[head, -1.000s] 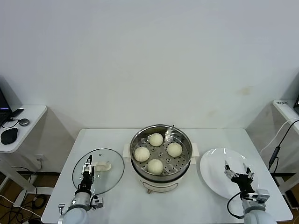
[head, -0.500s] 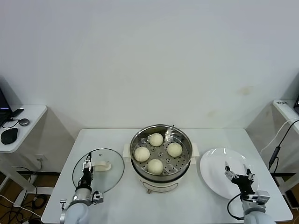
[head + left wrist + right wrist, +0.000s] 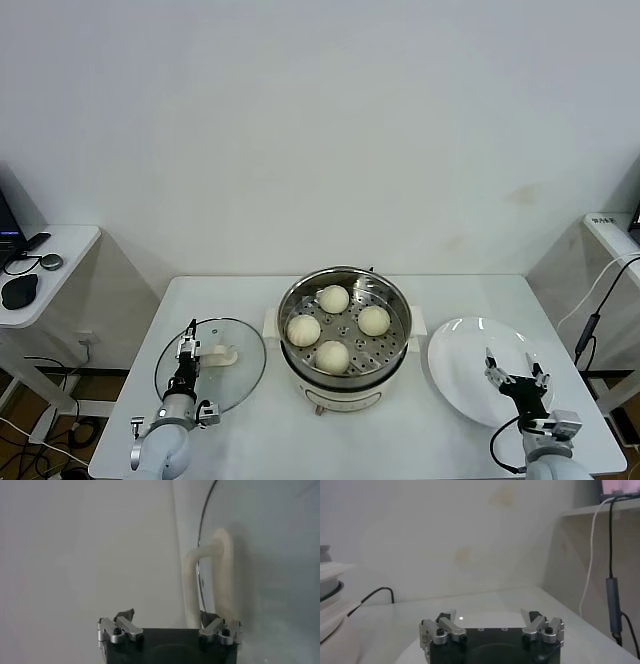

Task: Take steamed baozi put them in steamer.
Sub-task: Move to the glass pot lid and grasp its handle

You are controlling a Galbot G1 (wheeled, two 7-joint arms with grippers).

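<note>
Your tabletop is white, and dead centre on it sits the steamer, open-topped, the biggest thing in play. All four baozi are already down on its perforated tray, spread in a rough diamond, none touching another. So by the look of it the loading is done, and the open question is the lid.

The lid lies flat on the tabletop just to the robot's left of the steamer, close to its handle, glass dome up. Its white handle runs as a short bar across the lid's middle, long axis roughly side to side in the head view, pointing towards the steamer.

On the far side, the plate is bare, near the steamer but apart from it.

Now your grippers. The left gripper hangs right over the lid, at the outer end of that handle, and in the left wrist view one finger sits beside the handle with the glass rim just past it. The jaws stand wide with the handle's bar between them. That arm is the nearer one by far, so if the lid goes on, it's the left's job, and the steamer lies to its right.

The right gripper hovers low over the plate, fingers spread wide, holding nothing, well away from the baozi.
</note>
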